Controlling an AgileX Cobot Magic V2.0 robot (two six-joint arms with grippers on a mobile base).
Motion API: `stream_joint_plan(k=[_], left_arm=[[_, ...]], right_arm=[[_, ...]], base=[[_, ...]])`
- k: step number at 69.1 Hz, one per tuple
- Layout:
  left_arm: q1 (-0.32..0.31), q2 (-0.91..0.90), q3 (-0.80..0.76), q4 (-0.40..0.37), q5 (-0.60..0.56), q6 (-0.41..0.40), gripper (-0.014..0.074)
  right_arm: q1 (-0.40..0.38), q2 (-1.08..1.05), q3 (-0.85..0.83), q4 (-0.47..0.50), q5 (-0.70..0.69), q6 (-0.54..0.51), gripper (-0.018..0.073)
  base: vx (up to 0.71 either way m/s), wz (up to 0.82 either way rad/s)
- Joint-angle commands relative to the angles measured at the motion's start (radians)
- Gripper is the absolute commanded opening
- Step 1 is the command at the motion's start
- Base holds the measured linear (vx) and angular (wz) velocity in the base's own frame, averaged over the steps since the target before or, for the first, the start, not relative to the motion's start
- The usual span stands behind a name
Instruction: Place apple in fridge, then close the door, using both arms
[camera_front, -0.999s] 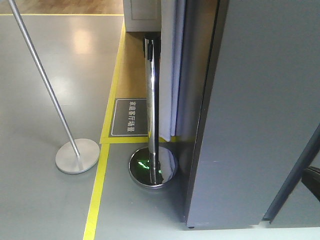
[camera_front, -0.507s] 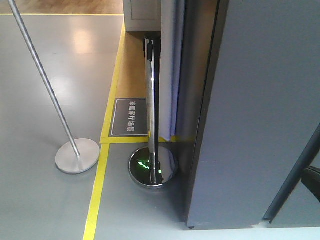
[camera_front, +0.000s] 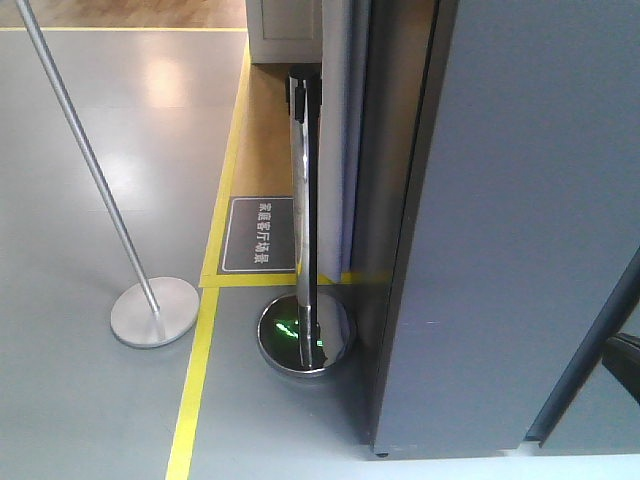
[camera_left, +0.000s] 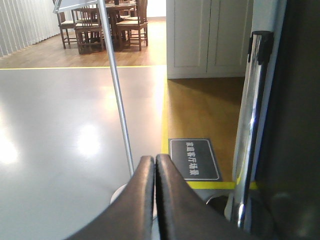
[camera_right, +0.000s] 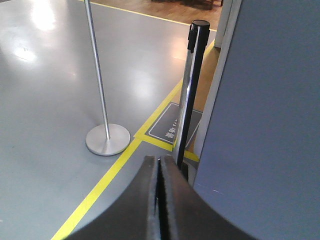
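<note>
Fridge (camera_front: 520, 220) fills the right side of the front view, dark grey panels, shut as far as I can see; a thin edge of the door (camera_front: 345, 140) shows w/ a pale strip just left of the main panel. Apple not in sight in any view. Left gripper (camera_left: 155, 165): fingers pressed together, nothing btwn them, hanging over the grey floor. Right gripper (camera_right: 159, 167): same, closed tight & empty, just beside the fridge's grey face. 2 posts nearby: 1 chrome stanchion (camera_front: 304, 200) w/ black cap, its round base touching the yellow floor tape (camera_front: 195, 380), right next to the fridge; 1 plain silver pole (camera_front: 85, 160), tilted, on a flat disc base, well apart to the left. 1 dark floor sign (camera_front: 260, 233) w/ white lettering behind the stanchion. Far back in the left wrist view: wooden chairs & table (camera_left: 105, 22), white cabinet (camera_left: 207, 37).
</note>
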Motion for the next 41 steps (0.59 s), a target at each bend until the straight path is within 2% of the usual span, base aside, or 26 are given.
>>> stream_joint_plan(k=[1, 8, 18, 41], left_arm=[[-0.003, -0.017, 0.016, 0.013, -0.067, 0.0, -0.0008], [-0.003, -0.017, 0.016, 0.021, -0.068, 0.0, -0.0008], [-0.003, -0.017, 0.016, 0.094, -0.068, 0.001, -0.0008], [-0.003, -0.017, 0.016, 0.097, -0.064, 0.002, -0.0008]], right_arm=[[-0.001, 0.009, -0.026, 0.039, -0.038, -0.008, -0.0005], [-0.001, 0.009, -0.026, 0.039, -0.038, -0.008, -0.0005], [-0.001, 0.009, -0.026, 0.039, -0.038, -0.008, -0.0005], [-0.001, 0.009, -0.026, 0.039, -0.038, -0.008, -0.0005]], base=[[0.0, 0.0], [0.0, 0.0], [0.0, 0.0], [0.0, 0.0]])
